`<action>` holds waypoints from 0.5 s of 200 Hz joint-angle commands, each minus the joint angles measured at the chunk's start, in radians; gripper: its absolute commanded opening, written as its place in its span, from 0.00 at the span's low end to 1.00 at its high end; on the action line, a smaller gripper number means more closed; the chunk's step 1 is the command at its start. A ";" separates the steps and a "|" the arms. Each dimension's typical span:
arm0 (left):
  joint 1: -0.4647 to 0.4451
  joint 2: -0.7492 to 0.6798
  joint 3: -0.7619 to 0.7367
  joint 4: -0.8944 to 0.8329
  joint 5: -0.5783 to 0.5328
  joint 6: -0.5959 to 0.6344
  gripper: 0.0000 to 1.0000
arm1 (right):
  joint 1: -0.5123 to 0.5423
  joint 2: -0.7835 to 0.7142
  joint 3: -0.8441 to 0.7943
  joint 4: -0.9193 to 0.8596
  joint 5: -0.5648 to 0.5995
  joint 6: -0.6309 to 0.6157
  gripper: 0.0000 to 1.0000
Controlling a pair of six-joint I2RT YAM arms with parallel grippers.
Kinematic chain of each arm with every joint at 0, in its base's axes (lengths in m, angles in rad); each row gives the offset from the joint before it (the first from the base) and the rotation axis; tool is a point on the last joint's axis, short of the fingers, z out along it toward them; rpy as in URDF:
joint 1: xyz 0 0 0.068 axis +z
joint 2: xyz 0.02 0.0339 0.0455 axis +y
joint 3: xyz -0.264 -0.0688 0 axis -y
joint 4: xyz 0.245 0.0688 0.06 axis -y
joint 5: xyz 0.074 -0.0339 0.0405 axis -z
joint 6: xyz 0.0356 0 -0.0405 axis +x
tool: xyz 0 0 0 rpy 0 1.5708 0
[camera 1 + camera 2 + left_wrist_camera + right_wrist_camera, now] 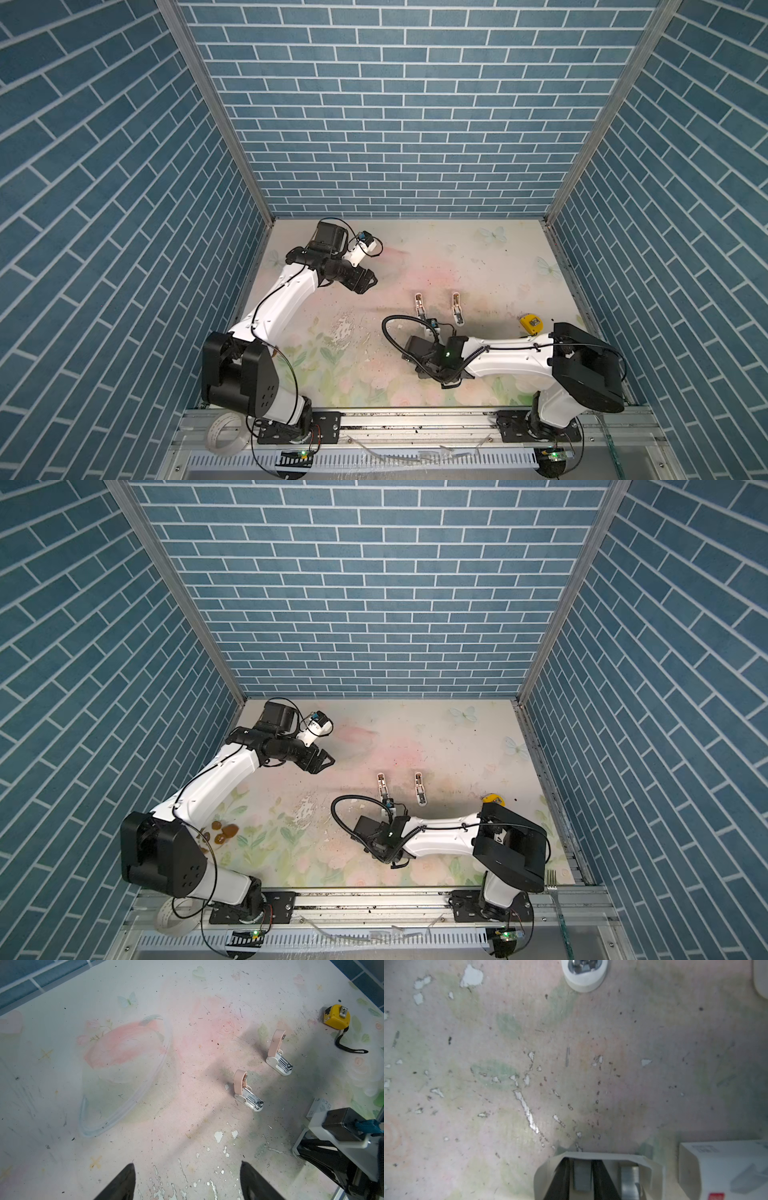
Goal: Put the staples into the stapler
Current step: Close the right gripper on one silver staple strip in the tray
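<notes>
Here, in a top view, 2 staplers lie open side by side on the surface. The near stapler sits just beyond the right arm's wrist, which hides that arm's gripper. From the left wrist, the left gripper is released, empty and well apart from both. From the right wrist, the right gripper is part open around the staples inside their white tray. The strip's long axis points straight ahead at that stapler, so the right arm is nearer.
</notes>
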 commanded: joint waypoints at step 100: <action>0.002 -0.005 0.001 -0.015 0.007 -0.001 0.80 | 0.007 0.011 0.005 -0.034 0.021 0.027 0.09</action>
